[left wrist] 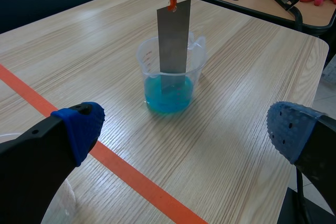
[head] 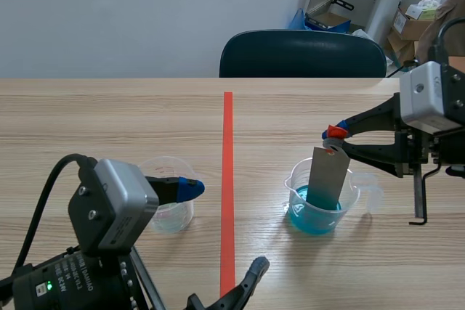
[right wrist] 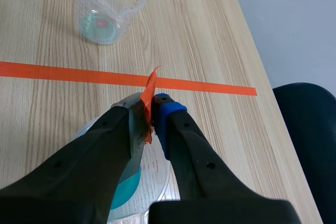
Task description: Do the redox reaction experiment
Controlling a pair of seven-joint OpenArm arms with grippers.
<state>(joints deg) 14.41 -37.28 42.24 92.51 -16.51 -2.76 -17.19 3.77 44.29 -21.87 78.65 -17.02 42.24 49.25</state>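
One beaker with a little pale liquid stands on the bench [head: 109, 121] just under a finger of the open left pincer [left wrist: 186, 129]. The right pincer [head: 336, 136] is closed on the metal strip [head: 327, 176], which hangs below it into the blue-liquid beaker [head: 317, 214]. Dipping seems in hand; the next move probably needs a steady, straight lift.

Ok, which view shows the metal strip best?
Left wrist view: the metal strip shows full length, lower end in the blue liquid. Scene view shows it smaller; in the right wrist view the right tool hides most.
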